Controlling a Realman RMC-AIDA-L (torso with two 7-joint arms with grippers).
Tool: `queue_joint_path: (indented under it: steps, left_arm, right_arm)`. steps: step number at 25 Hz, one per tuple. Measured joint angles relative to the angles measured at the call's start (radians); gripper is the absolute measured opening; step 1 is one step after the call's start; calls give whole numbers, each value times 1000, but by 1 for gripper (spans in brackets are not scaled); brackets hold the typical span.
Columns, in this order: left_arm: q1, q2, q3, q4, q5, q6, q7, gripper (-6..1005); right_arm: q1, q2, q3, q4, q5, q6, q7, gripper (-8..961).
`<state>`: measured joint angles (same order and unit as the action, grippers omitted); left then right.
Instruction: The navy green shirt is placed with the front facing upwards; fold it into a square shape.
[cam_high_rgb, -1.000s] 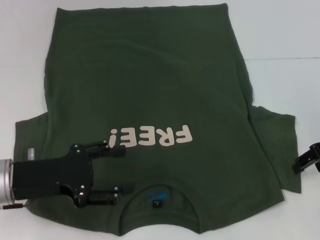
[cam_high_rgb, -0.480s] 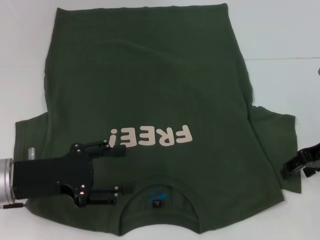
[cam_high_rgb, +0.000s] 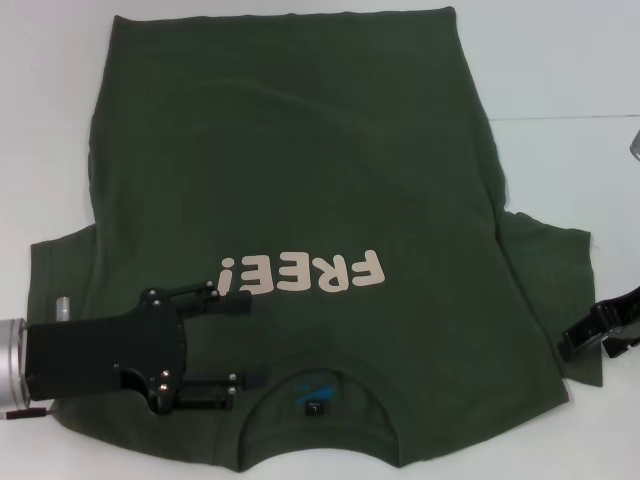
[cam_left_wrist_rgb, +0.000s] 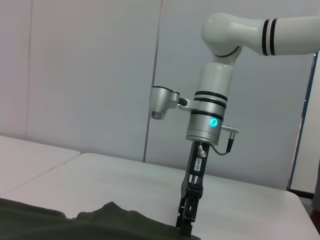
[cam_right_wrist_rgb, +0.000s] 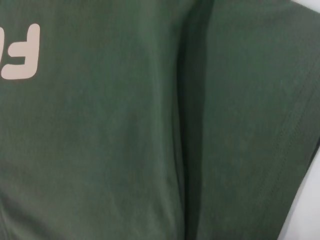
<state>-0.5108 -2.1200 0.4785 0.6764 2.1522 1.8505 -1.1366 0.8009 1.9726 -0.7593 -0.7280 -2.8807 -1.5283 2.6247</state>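
Here your right tool (cam_high_rgb: 588, 338), whose fingers are open, has edged inward onto the sleeve hem of the navy green shirt (cam_high_rgb: 300, 180), lying flat, print up, on the counter (cam_high_rgb: 570, 60), while the left tool (cam_high_rgb: 238, 340) stays spread beside the collar, so folding is only beginning.

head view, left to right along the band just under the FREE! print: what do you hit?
left gripper over the navy green shirt's shoulder → neck label inside the collar → shirt's sleeve on the robot's right → right gripper at that sleeve's edge → white table
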Motion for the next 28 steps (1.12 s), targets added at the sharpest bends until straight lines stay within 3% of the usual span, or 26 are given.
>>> queue_joint_path:
  steps: [28]
  left_arm:
    - [0,-2,2,-6,0,-11,2,827]
  right_arm:
    - [12,8,8,13,33,29,0,723]
